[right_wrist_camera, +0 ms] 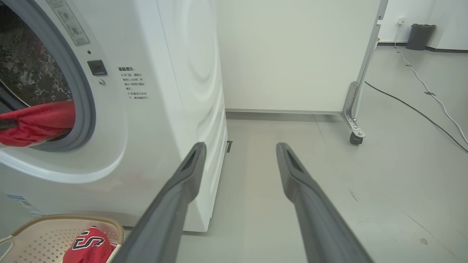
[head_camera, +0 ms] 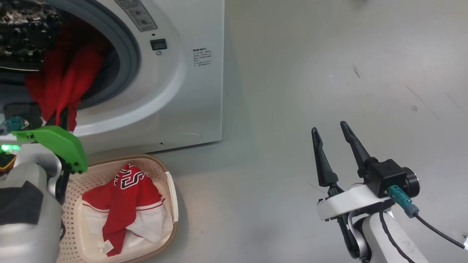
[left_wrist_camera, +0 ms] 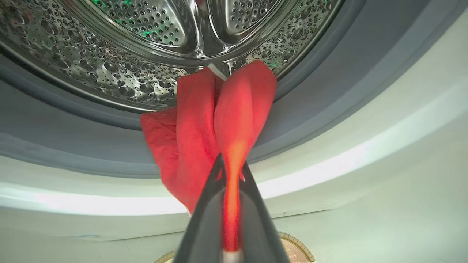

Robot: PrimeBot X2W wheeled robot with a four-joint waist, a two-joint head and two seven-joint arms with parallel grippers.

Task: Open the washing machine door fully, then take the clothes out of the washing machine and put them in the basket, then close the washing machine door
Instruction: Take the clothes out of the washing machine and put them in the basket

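Left tool: fingers pressed together on a fold of a bright red fabric garment, which hangs over the grey rubber gasket at the mouth of the big white front-loading washing machine. The perforated steel drum lies behind. Just below, a small cream perforated plastic basket holds a second red garment with white trim. Right tool: fingers spread, empty, well apart over the grey floor.

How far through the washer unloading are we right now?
Done: the washing machine stands open and one red garment lies in the basket. In hand: the left gripper is shut on a second red garment at the gasket. Left: basket it, close the door.
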